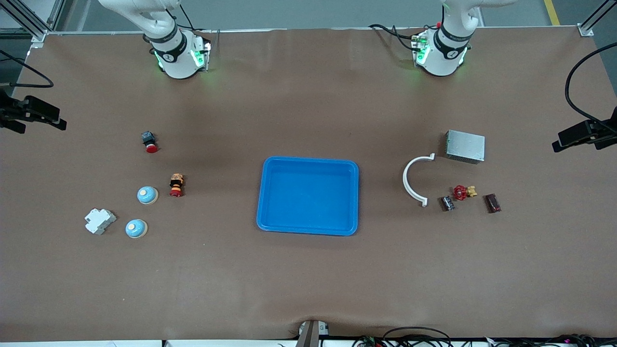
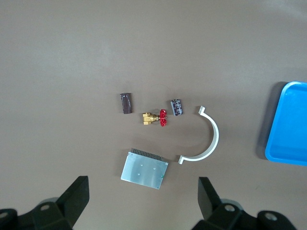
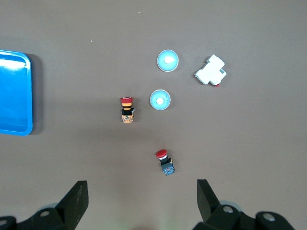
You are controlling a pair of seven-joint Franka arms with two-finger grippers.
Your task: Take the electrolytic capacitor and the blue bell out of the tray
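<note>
Two pale blue bells stand toward the right arm's end of the table, one (image 1: 147, 195) farther from the front camera than the other (image 1: 136, 228); both show in the right wrist view (image 3: 159, 99) (image 3: 168, 60). A small black capacitor (image 1: 448, 203) lies toward the left arm's end and shows in the left wrist view (image 2: 178, 107). A blue tray (image 1: 308, 160) sits empty in the middle. My left gripper (image 2: 143, 199) is open and empty, high over the table by a metal box. My right gripper (image 3: 141, 201) is open and empty, high over the table by a red push button.
Near the capacitor lie a white curved clamp (image 1: 405, 179), a metal box (image 1: 464, 146), a red-handled brass valve (image 1: 462, 192) and a dark brown block (image 1: 492, 203). Near the bells are a white breaker (image 1: 100, 221), a red push button (image 1: 150, 141) and a red-and-yellow button (image 1: 176, 185).
</note>
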